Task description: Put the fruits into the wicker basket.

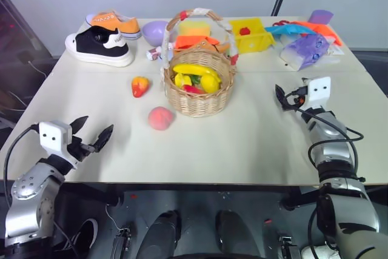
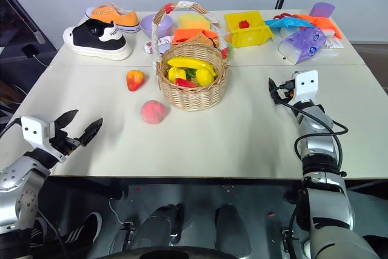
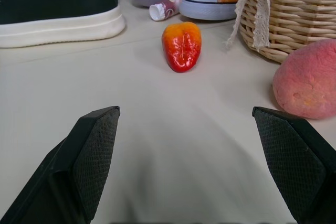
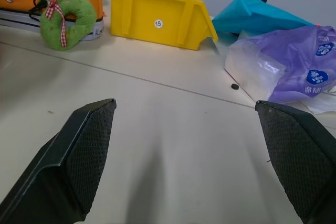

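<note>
While both arms wait at the near edge of the beige table (image 1: 242, 144), we read the scene from left to right. At about eight o'clock from the table's centre, the left gripper (image 1: 92, 130) hovers with its black fingers spread wide and nothing between them. Beyond it, at ten o'clock, stand a black sneaker (image 1: 100, 45) and an orange sneaker (image 1: 115, 23). The two fruits lie out on the tabletop — the red-orange fruit (image 1: 140, 86) just left of the wicker basket (image 1: 199, 89), and the peach (image 1: 160, 118) at the basket's seven o'clock, close to its wall but not inside. We see a yellow banana (image 1: 195, 72) already in the basket. Behind it sit a purple bowl (image 1: 154, 30) and, at one o'clock, a yellow bin (image 1: 251, 34). At three o'clock the right gripper (image 4: 189, 156) rests low over bare table — fingers likewise parted, holding nothing — facing a purple plastic bag (image 1: 305, 50).
</note>
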